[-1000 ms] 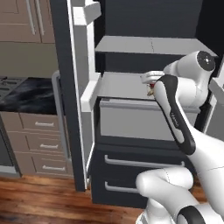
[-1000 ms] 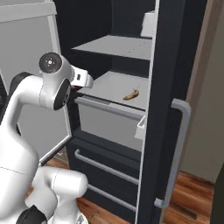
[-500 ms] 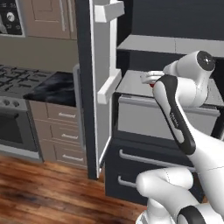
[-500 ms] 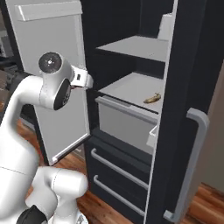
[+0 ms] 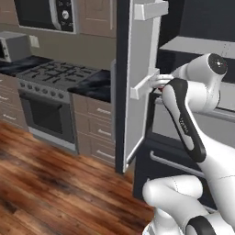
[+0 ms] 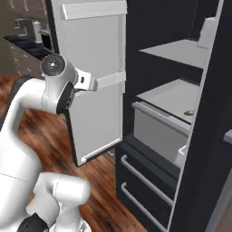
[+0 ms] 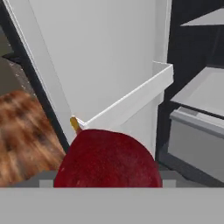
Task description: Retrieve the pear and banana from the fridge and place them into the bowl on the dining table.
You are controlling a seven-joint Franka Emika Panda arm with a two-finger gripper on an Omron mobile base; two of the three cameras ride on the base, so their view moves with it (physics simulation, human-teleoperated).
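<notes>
A dark red pear (image 7: 109, 159) with a yellowish stem sits between my fingers, and my gripper (image 7: 107, 180) is shut on it. In the left base view the gripper (image 5: 159, 82) hangs just in front of the open left door (image 5: 137, 92) of the charcoal fridge (image 6: 158, 36), beside a door shelf. The small yellow-brown banana (image 6: 189, 111) lies on the pale grey shelf above the drawer inside the fridge, well to the right of my hand. The bowl and the dining table are out of view.
The left fridge door (image 6: 95, 90) stands wide open with white door shelves (image 7: 131, 98) close ahead of my hand. To the left are a stove (image 5: 50, 98), black counters, tan drawers (image 5: 98, 128) and a microwave (image 5: 41, 13). Wooden floor (image 5: 50, 183) spreads below.
The whole scene has slid to the right in both base views, so the camera has moved; more of the stove and floor has come into view. The pear stays in my gripper.
</notes>
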